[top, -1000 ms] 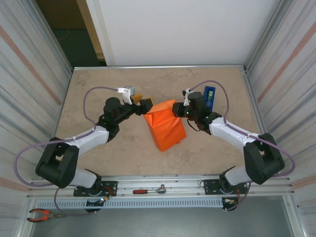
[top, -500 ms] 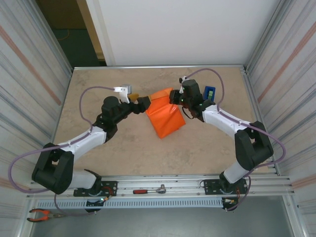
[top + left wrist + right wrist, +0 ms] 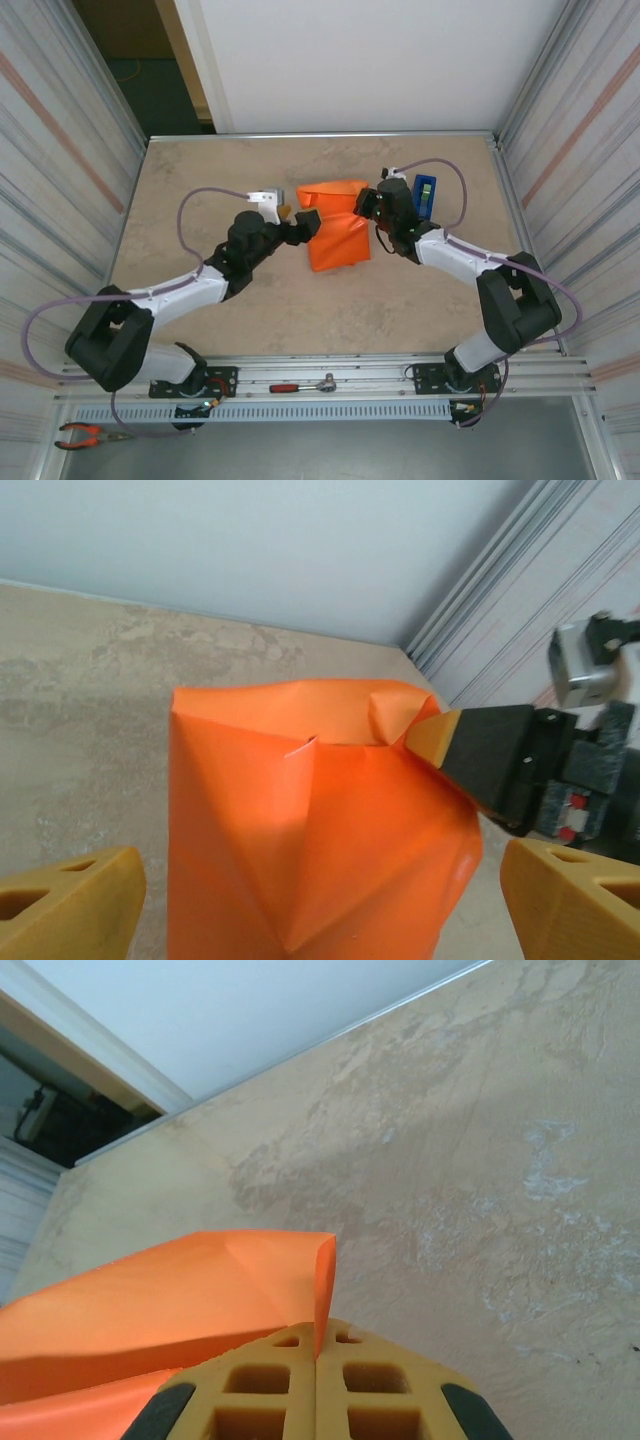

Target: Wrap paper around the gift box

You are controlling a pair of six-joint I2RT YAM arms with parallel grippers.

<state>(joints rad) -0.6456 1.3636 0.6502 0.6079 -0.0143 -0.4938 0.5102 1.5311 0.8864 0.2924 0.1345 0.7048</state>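
The orange paper is folded up around a blocky shape in the middle of the table; the gift box is hidden under it. My right gripper is at the bundle's right rear corner. It is shut on a raised edge of the paper, which runs down into the closed right gripper. My left gripper is at the bundle's left side. Its yellow fingers stand wide open on either side of the paper. The right gripper pinches the paper's top corner.
A blue object stands behind the right arm near the right wall. Corrugated walls close in both sides of the beige table. A ratchet and pliers lie on the frame in front of the arm bases.
The paper bundle has shifted toward the back and turned. The right gripper stayed on the paper corner and swung with it. The left gripper has barely moved, still beside the bundle.
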